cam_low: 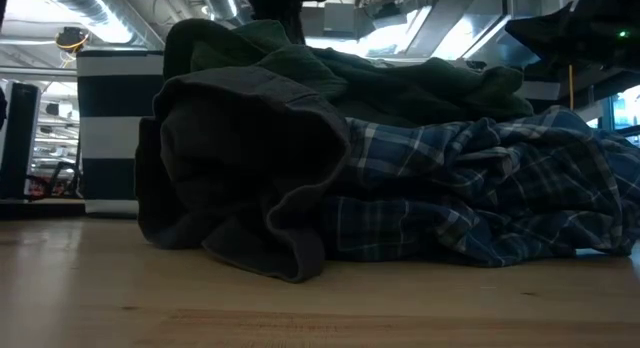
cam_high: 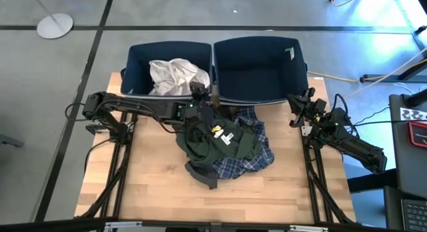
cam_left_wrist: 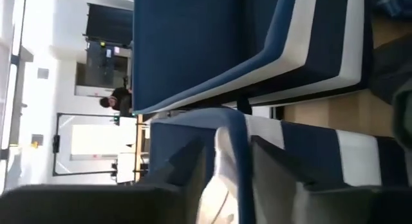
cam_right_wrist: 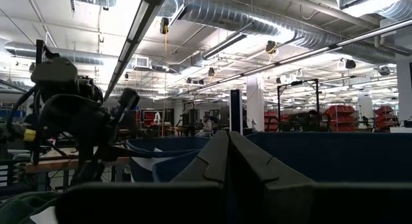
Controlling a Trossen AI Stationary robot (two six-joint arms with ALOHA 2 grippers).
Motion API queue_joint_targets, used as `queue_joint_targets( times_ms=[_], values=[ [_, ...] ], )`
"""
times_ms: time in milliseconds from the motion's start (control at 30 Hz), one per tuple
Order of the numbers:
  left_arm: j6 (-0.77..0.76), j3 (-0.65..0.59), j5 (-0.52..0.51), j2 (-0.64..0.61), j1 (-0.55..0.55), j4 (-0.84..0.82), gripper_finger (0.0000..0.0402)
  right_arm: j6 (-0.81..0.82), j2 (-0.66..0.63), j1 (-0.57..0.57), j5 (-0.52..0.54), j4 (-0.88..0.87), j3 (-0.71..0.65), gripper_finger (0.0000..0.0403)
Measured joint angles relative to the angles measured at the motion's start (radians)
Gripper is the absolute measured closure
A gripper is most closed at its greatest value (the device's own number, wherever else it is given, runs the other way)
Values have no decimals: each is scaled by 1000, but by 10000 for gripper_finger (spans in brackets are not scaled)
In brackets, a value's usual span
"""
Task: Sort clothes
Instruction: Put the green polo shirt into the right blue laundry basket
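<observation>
The white garment (cam_high: 175, 75) lies inside the left navy bin (cam_high: 137, 59). A pile lies on the table's middle: the dark green garment (cam_high: 223, 139) with its white label on top, the blue-white plaid shirt (cam_high: 257, 159) under it and the dark grey garment (cam_high: 203, 173) at the near left. The low view shows the dark grey garment (cam_low: 240, 178), the plaid shirt (cam_low: 480, 198) and the green garment (cam_low: 400, 83). My left gripper (cam_high: 199, 92) is open at the left bin's near right corner. Between its fingers (cam_left_wrist: 228, 143) the bin's rim and some white cloth (cam_left_wrist: 217, 179) show. My right gripper (cam_high: 295, 102) is shut and empty (cam_right_wrist: 228, 135) by the right bin's near right corner.
The right navy bin (cam_high: 293, 65) stands beside the left one along the table's far edge and holds nothing that shows. Bare wood lies along the table's near edge (cam_high: 213, 202). People stand far off in the room behind the table.
</observation>
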Motion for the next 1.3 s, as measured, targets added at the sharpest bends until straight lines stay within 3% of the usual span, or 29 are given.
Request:
queue_joint_targets(
  times_ms=[167,233,367,567,833,1000,1300],
  values=[
    [-78,0,72,-37,14,-6,381,0,0,0,0,-2,0,384],
    [-124,0,92,-74,29,-3,395,0,0,0,0,-3,0,384],
    [-259,0,145,-163,77,-49,395,0,0,0,0,-7,0,384],
    [-523,0,305,-291,212,-225,396,0,0,0,0,-8,0,384],
    [-657,0,379,-321,338,-395,399,0,0,0,2,-8,0,384],
    [-654,0,428,-325,353,-330,367,0,0,0,2,-9,0,384],
    [-632,0,591,-350,326,-308,255,-4,0,0,-40,-36,0,384]
  ],
)
